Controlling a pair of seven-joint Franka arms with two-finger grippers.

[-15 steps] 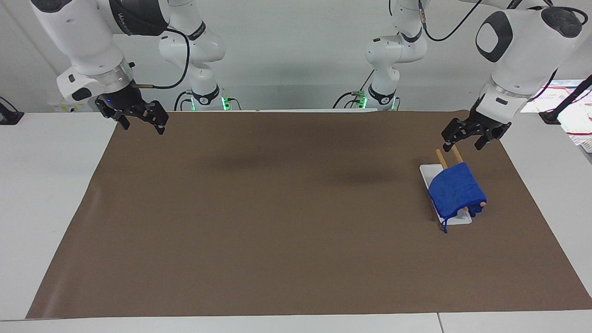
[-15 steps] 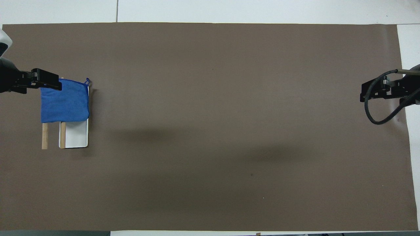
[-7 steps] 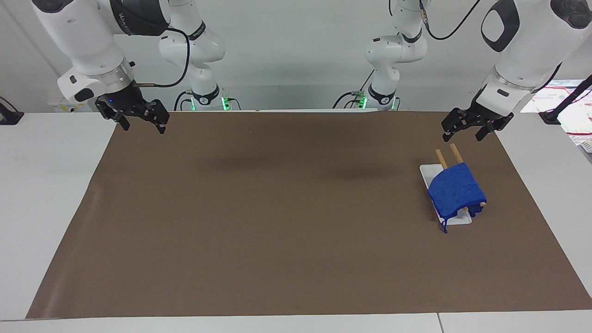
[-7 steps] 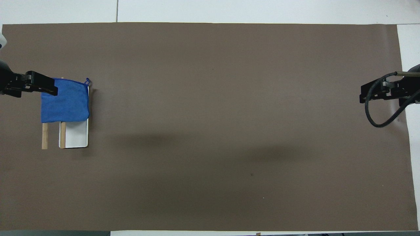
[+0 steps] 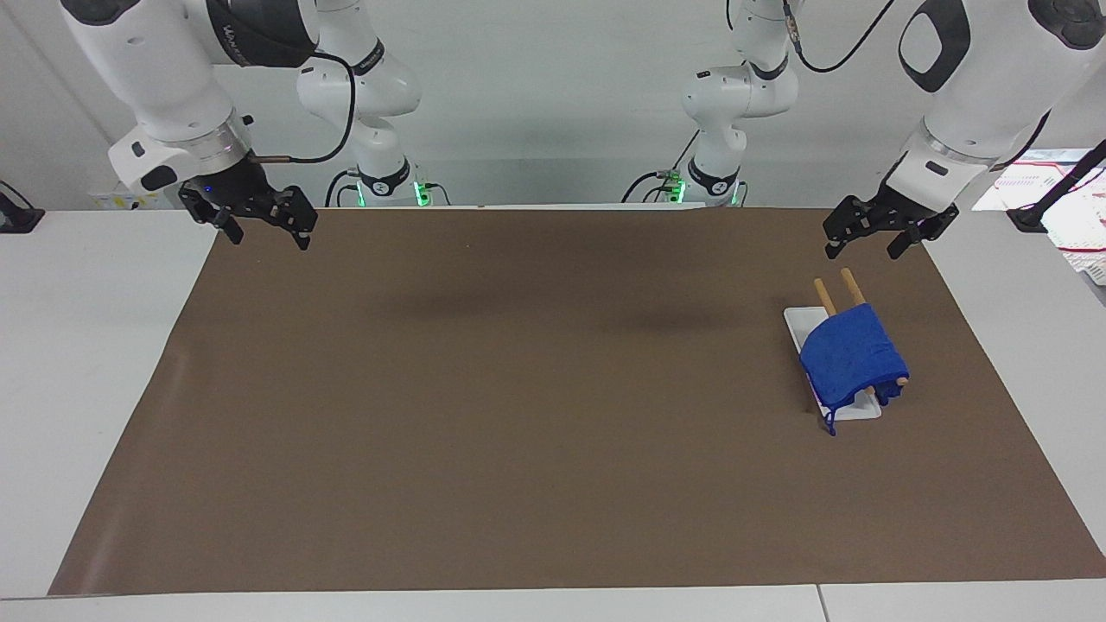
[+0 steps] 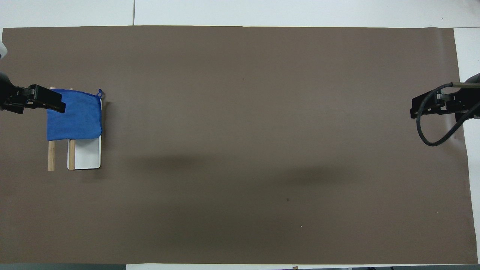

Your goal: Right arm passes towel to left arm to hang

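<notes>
Left gripper: your left gripper [image 5: 874,238] hangs with its fingers spread and nothing between them, over the brown mat [image 5: 536,397] at the left arm's end of the tabletop [image 5: 86,345], near the covered part of the rack's bars.

Right gripper: your right gripper [image 5: 263,226] hangs over the mat's edge at the right arm's end, fingers spread, empty, waiting.

Towel: the blue towel [image 5: 851,354] is draped over the two wooden bars of a small rack [image 5: 836,290], which stands on a white tray [image 5: 796,320]. The cloth covers the part of the bars farther from the robots. A small loop dangles off its lowest corner.

Stage: by the look of it the hanging is done, and what remains is getting clear.

How to do it well: lift the left gripper straight up and away from the rack. Do not sweep across the cloth, since a snagged edge or loop could drag the towel off the bars.

Watch for: the rack looks light, so a nudge to the bare bar ends could shift it on the tray.
</notes>
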